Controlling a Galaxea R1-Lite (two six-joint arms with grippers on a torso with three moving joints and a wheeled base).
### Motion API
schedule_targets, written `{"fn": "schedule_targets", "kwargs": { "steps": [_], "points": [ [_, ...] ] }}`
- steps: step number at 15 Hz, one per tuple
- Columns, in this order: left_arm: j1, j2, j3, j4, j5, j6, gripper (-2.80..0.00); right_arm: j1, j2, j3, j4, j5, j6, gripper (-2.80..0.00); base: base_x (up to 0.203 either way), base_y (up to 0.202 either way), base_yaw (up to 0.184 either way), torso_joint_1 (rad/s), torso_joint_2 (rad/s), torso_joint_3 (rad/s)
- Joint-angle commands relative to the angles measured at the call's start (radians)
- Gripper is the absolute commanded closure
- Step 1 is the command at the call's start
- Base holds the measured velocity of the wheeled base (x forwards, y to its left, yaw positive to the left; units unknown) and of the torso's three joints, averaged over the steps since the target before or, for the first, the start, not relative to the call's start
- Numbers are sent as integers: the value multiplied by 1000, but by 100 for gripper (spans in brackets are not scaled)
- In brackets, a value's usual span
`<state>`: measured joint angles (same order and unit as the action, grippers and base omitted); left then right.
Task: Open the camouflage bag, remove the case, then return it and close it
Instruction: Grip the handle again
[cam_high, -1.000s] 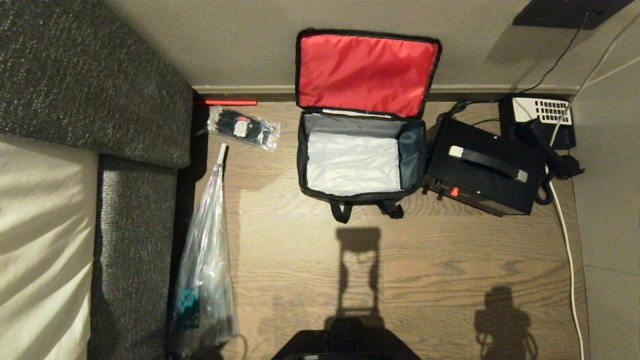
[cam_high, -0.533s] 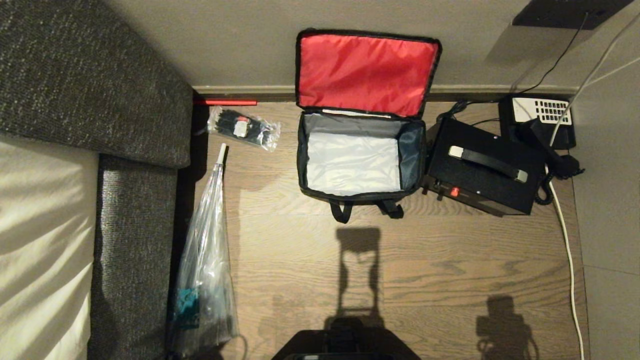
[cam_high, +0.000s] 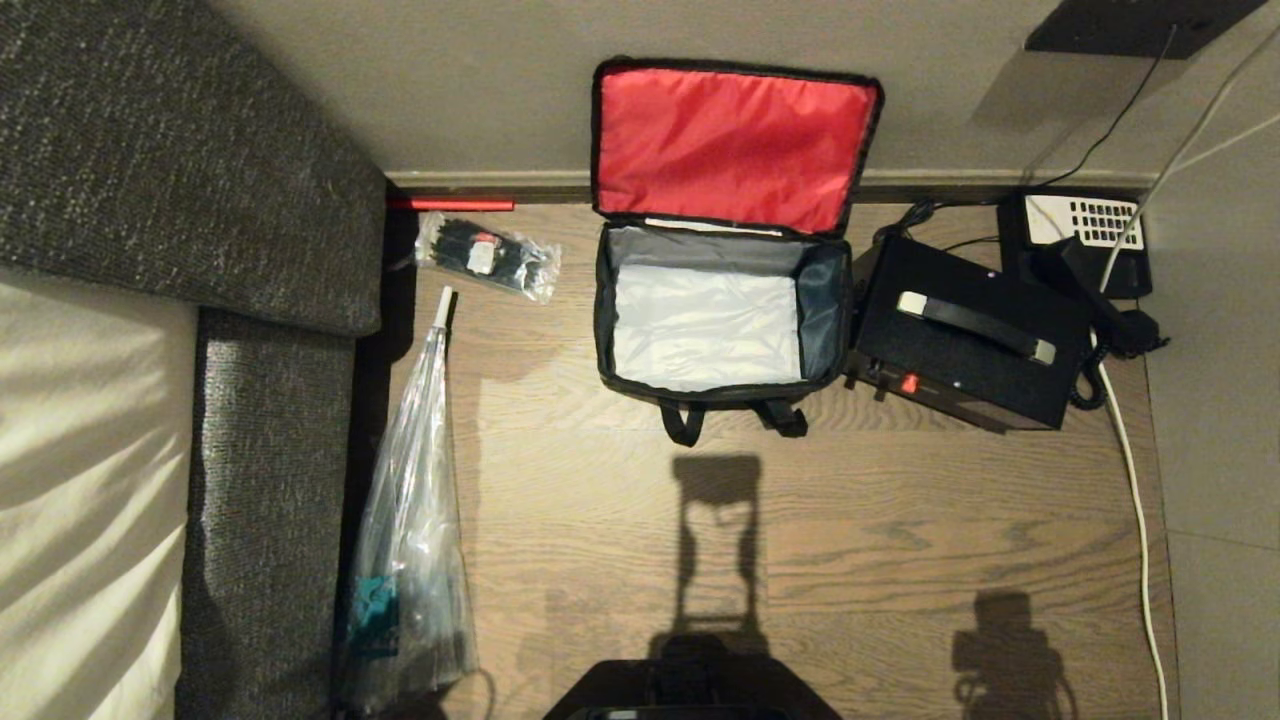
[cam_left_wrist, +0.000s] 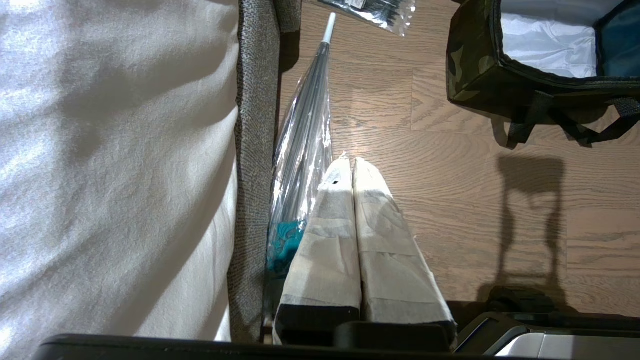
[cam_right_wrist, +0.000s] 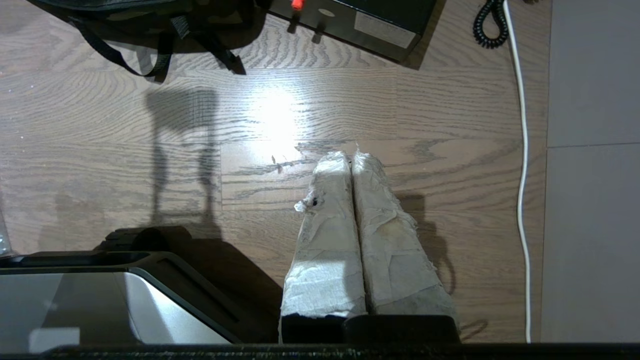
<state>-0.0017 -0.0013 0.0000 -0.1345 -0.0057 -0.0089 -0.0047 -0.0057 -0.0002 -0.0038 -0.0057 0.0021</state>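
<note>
Only the right arm's shadow has slid nearer since the earlier frame. Both the left gripper (cam_left_wrist: 354, 162) and right gripper (cam_right_wrist: 351, 156) hang closed and empty. Bag (cam_high: 722, 225) stands open; case (cam_high: 965, 335) rests just beside it, so return is pending.

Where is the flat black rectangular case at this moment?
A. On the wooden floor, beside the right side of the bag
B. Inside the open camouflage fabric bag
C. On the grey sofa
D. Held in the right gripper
A: the flat black rectangular case lies on the wooden floor against the right side of the open camouflage fabric bag, whose silver interior shows nothing inside.
</note>
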Motion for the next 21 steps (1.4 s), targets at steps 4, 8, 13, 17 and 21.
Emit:
{"fn": "schedule_targets", "kwargs": {
  "steps": [4,8,13,17,21],
  "points": [
    [0,1,40,-1,0,0,0,0,1,0,-1,1,-1,0,0,0,0,0,0,0],
    [0,1,40,-1,0,0,0,0,1,0,-1,1,-1,0,0,0,0,0,0,0],
    [0,1,40,-1,0,0,0,0,1,0,-1,1,-1,0,0,0,0,0,0,0],
    [0,1,40,-1,0,0,0,0,1,0,-1,1,-1,0,0,0,0,0,0,0],
    [0,1,40,-1,0,0,0,0,1,0,-1,1,-1,0,0,0,0,0,0,0]
  ]
}}
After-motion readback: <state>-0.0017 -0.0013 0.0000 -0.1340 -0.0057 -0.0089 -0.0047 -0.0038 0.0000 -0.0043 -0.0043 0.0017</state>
